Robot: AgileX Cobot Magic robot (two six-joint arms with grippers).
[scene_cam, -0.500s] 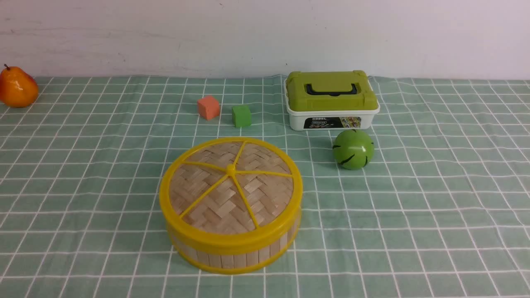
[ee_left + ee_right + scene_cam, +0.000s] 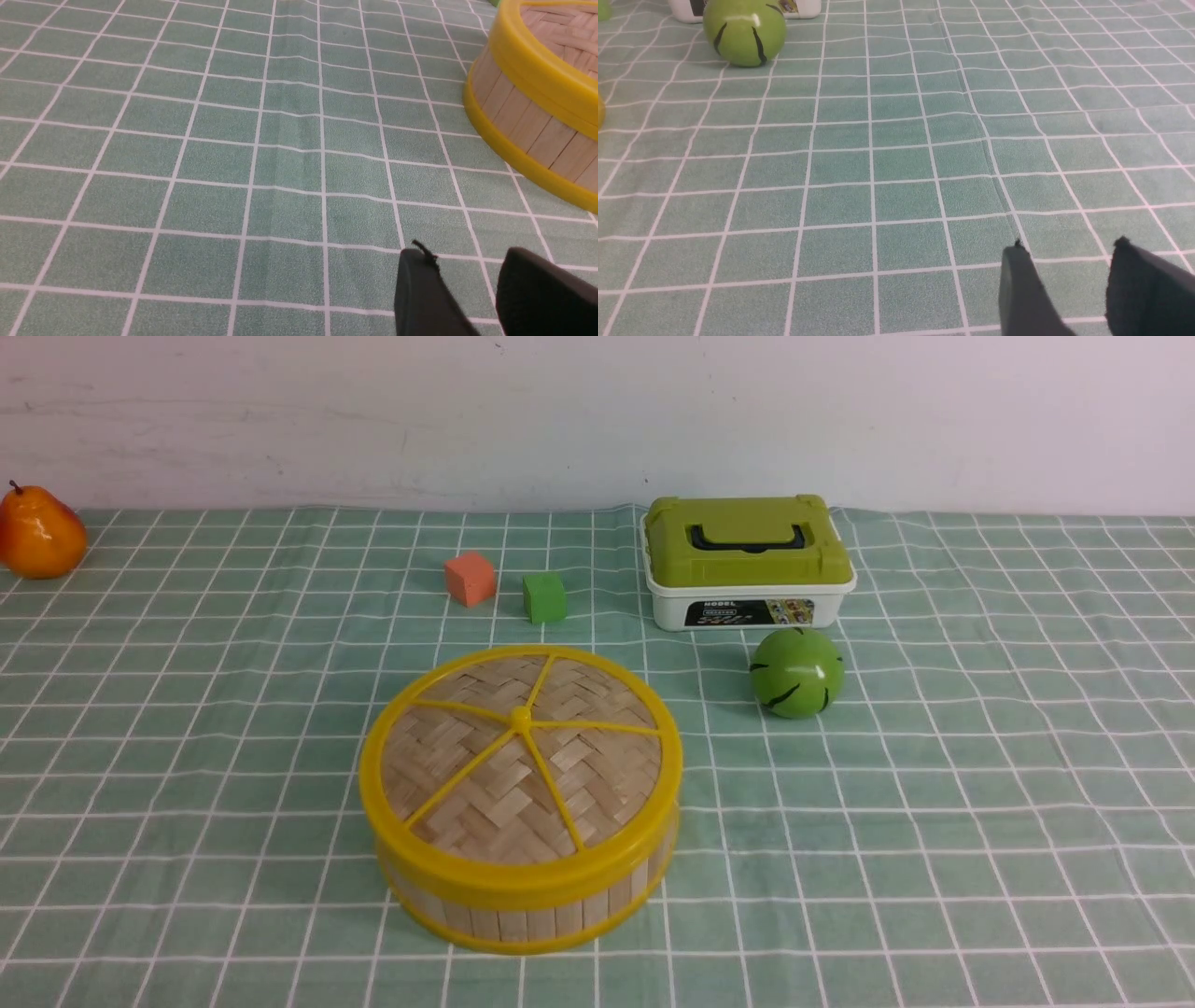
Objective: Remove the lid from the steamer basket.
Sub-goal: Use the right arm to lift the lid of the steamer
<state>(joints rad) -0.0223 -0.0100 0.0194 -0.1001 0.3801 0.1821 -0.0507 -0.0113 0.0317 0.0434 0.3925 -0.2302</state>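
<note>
The left gripper (image 2: 467, 254) and right gripper (image 2: 1070, 247) both have their jaws apart, holding nothing, low over the checked cloth (image 2: 187, 140); neither arm reaches into the front view; nothing is done yet, since the lid (image 2: 520, 751) sits fully seated on the steamer basket (image 2: 523, 919), mid-table; approach, grasp and lift all remain.

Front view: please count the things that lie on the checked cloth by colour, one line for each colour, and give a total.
Orange: 2, the pear and the orange cube
Green: 3, the green cube, the ball and the green-lidded box
Yellow and tan: 2, the lid and the steamer basket under it
Total: 7
</note>
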